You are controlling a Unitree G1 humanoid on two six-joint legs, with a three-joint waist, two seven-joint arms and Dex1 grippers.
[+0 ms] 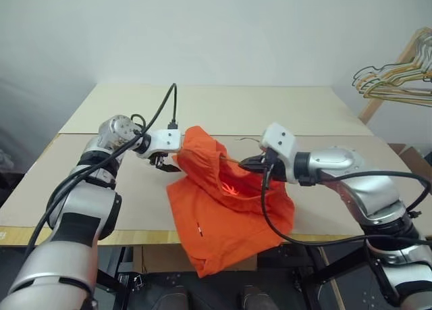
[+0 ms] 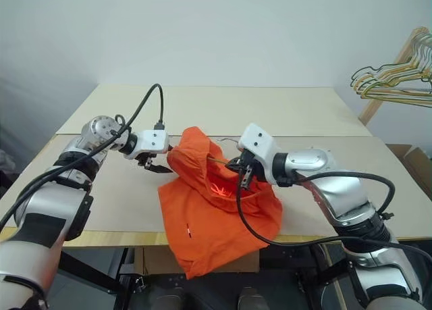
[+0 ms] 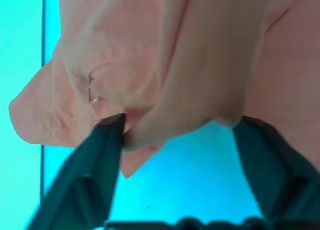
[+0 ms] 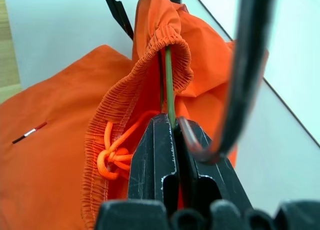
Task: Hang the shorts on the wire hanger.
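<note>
- Shorts (image 1: 226,209) of bright orange cloth are draped near the front edge of the desk (image 1: 283,111), with the lower part hanging over that edge and the upper part lifted off the surface.
- The wire hanger (image 4: 169,87) is pinched between the pressed-together jaws of the right gripper (image 1: 251,165); its thin olive wire is seen running up inside the gathered waistband, so one end of the hanger appears to be already threaded into the shorts.
- The hanger is probably held raised and steady in this way so that the cloth can be pulled along the wire from the other side.
- The left gripper (image 1: 162,163) is placed at the raised left fold of the shorts, its jaws spread, with the cloth edge lying between them and touching one finger; no firm pinch is seen, so a fresh hold on the fabric is judged to be the step in hand.
- The knotted orange drawstring (image 4: 112,157) is visible just beside the right gripper's fingers.
- The desk is a pale beige board surface, with a seam running across it behind the shorts.
- A plain white wall stands behind the desk.
- A cluster of spare wire hangers (image 1: 398,77) is hung on a wooden rack (image 1: 391,73) past the back right corner.
</note>
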